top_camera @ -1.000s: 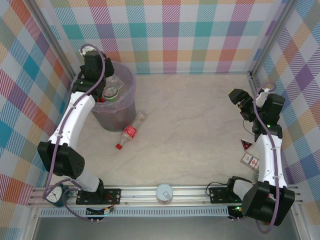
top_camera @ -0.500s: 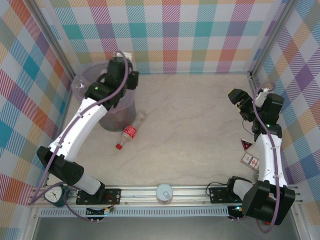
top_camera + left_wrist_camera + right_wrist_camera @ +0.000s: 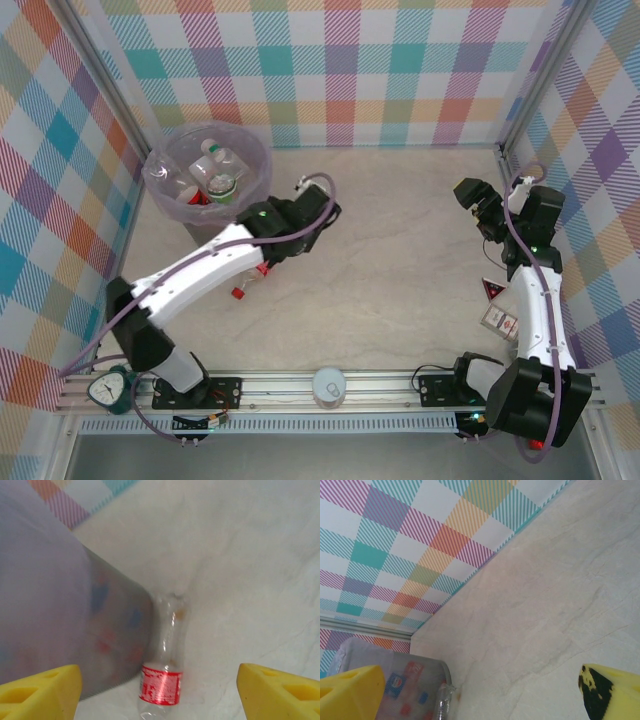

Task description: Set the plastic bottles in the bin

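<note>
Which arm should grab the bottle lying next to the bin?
The left arm. Its open jaws are aimed straight at the bottle lying beside the bin. The right arm is far off on the other side.

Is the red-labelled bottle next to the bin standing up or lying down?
Lying down: the bottle lies lengthwise, flat on the table, beside the bin.

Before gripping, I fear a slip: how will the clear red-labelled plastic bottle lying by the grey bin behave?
The clear red-labelled plastic bottle looks empty: probably light, easily dented. Lying sideways on the smooth pale table, it may roll if nudged.
</note>
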You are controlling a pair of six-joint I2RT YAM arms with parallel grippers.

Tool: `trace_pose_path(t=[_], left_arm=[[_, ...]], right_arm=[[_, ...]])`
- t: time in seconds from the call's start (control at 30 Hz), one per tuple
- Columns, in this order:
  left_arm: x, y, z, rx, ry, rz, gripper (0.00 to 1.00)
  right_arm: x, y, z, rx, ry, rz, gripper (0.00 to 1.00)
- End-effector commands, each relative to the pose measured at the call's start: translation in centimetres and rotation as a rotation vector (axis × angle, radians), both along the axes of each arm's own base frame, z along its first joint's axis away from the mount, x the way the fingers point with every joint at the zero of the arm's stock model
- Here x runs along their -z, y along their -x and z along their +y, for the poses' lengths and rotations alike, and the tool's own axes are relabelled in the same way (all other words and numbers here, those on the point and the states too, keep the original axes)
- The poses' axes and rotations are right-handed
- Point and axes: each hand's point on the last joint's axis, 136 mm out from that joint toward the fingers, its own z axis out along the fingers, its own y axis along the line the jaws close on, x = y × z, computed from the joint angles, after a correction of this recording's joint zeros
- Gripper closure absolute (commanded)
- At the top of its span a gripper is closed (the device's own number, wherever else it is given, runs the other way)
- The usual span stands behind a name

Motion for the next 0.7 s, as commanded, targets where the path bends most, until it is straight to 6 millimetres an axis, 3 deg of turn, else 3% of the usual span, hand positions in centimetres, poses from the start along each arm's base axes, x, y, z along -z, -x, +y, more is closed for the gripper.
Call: trace_pose_path(t=[0.0, 0.23, 0.4, 0.67], left_arm=[[4.2, -0.1, 0.0, -0.041, -0.064, 0.061, 0.20], [11.1, -2.2, 1.6, -0.097, -0.165, 0.165, 0.16], [14.5, -3.3, 4.0, -0.146, -0.192, 0.224, 0.14], [18.7, -4.1, 5.7, -0.186, -0.209, 0.321, 0.12]], right_arm=[[-1.4, -0.1, 0.2, -0.009, 0.014, -0.034, 0.01], [-1.3, 0.1, 0.1, -0.005, 0.027, -0.029, 0.01], [-1.1, 0.0, 0.0, -0.004, 0.028, -0.026, 0.01], [-0.9, -0.3, 0.0, -0.004, 0.027, -0.022, 0.01]])
